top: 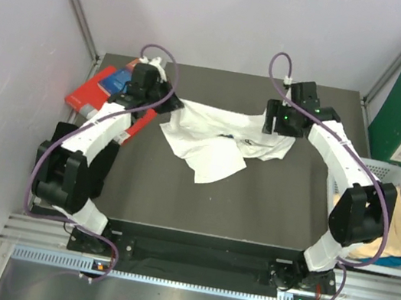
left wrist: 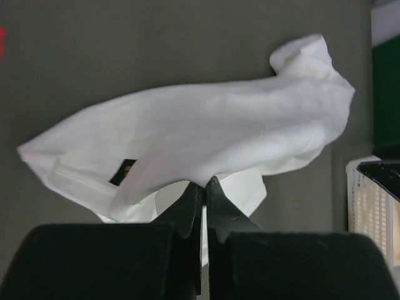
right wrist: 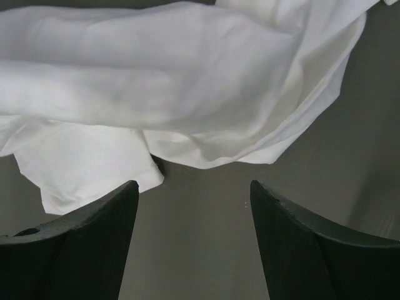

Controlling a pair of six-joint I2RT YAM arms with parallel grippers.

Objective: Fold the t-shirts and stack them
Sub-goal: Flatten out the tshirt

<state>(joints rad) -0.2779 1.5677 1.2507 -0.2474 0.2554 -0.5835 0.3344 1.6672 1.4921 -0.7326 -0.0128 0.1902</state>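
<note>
White t-shirt (top: 210,140) lies crumpled at upper centre of the dark table (top: 251,213). Left gripper (left wrist: 204,187) has its jaws pinched closed on the shirt's edge. Right gripper (right wrist: 194,187) has its jaws wide apart, holding nothing, just short of the cloth's other end.

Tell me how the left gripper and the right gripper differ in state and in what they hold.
The left gripper is shut, pinching an edge of the white t-shirt; the right gripper is open and holds nothing. Cloth is caught in the left gripper's pinch; only bare table shows inside the right gripper's gap. Both are black and sit at opposite ends of that shirt.
</note>
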